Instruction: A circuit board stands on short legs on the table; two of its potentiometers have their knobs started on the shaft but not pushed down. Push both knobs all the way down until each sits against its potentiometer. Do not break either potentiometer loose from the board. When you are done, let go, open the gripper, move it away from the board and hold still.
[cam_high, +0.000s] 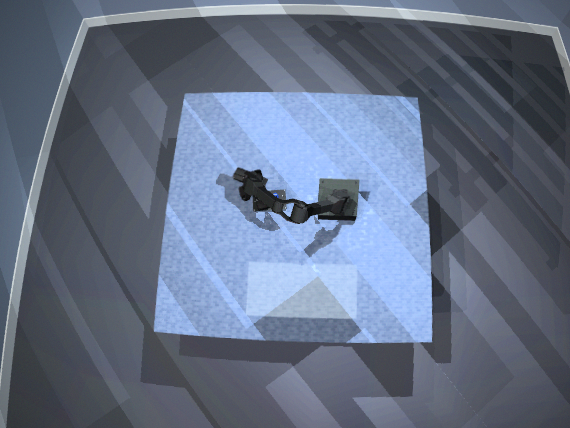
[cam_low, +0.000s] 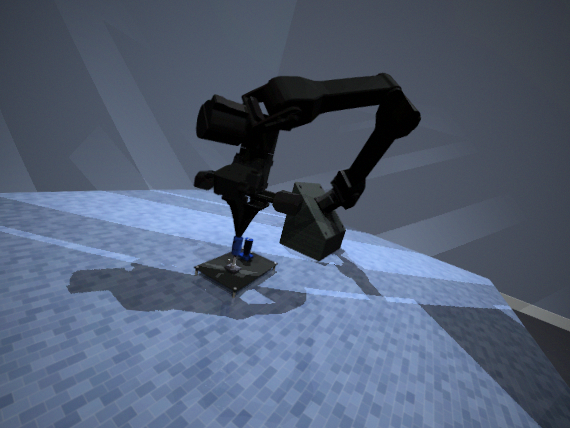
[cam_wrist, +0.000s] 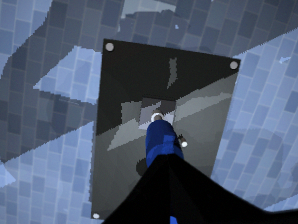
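The circuit board stands on short legs; the arm partly covers it in the top view. A blue knob sits high on its silver shaft, with bare shaft showing between it and the grey potentiometer body. My gripper is shut and empty, its joined tips at the top of this knob; whether they touch is hard to tell. The other knob, dark in shadow, stands just beside it above a blue potentiometer base. The fingers mostly hide that one in the wrist view.
A small silver post stands on the board close to the first knob. The arm's base block is beyond the board. A pale rectangle lies on the table toward the lower edge of the top view.
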